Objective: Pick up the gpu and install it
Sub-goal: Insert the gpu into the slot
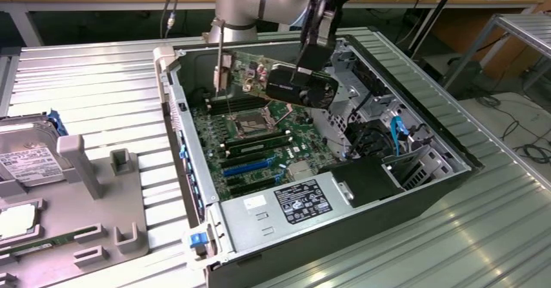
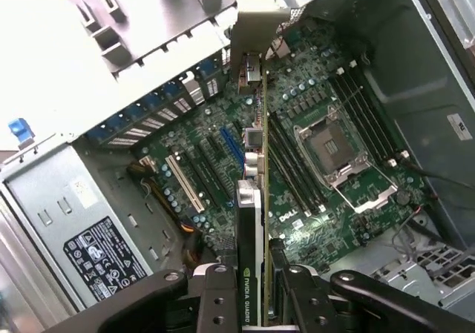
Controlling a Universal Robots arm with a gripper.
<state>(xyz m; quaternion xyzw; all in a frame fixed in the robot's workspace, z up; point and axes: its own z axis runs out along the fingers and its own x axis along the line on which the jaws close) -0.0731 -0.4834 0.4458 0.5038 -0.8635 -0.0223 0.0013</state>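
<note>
The gpu is a dark card with a black fan shroud and a silver end bracket. It hangs in the air over the motherboard inside the open computer case. My gripper comes down from above and is shut on the card's upper edge. In the wrist view the gpu appears edge-on, clamped between my two fingers, with my gripper off-centre on it, toward the end away from the bracket. The card hovers above the expansion slots, clear of the board, and its bracket points toward the case's rear wall.
A power supply fills the case's near end, and blue slots and the CPU socket lie below the card. Drive bays and cables crowd the exterior view's right. A grey fixture holds a hard drive and a memory stick.
</note>
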